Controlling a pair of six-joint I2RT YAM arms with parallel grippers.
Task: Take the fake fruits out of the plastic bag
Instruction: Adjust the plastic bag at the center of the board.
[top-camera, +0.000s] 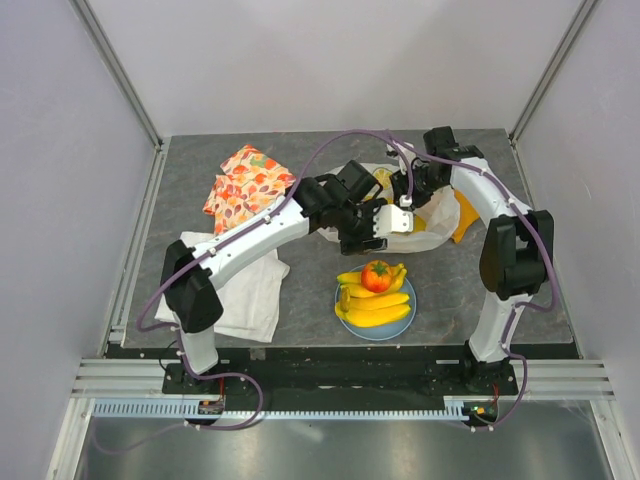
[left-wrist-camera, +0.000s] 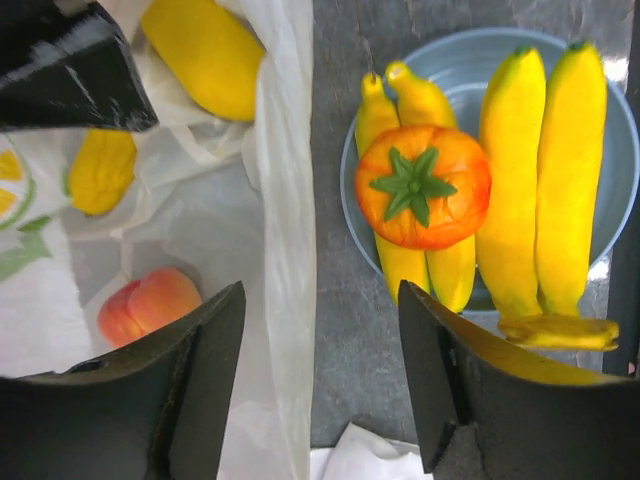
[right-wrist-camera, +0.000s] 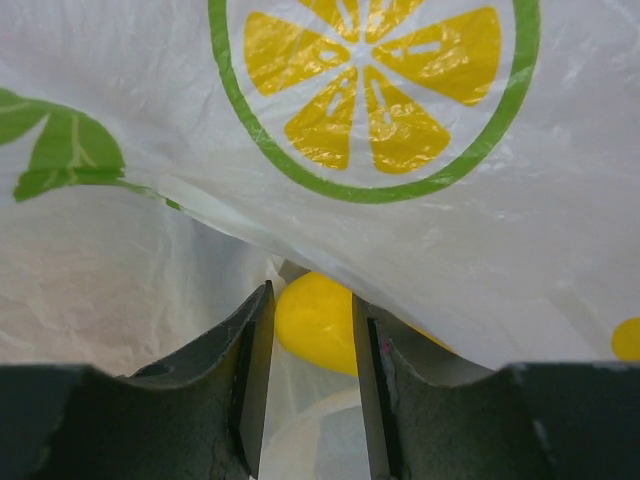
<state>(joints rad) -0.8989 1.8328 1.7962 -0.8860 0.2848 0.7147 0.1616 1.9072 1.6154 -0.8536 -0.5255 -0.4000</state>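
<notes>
Plastic bag (left-wrist-camera: 285, 200) edge near plate (left-wrist-camera: 455, 60) under spread left pincer (left-wrist-camera: 320, 295); right pincer (right-wrist-camera: 312, 292) unclear.

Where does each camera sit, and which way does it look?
Top external: above and behind the robot, looking down on the table; the left arm, right arm and their bases show.
Left wrist: on the left arm, looking down at the bag and plate; its fingers show.
Right wrist: on the right arm, close against the bag; its fingers show.
Shared: top and left wrist both see the plate with bananas.
</notes>
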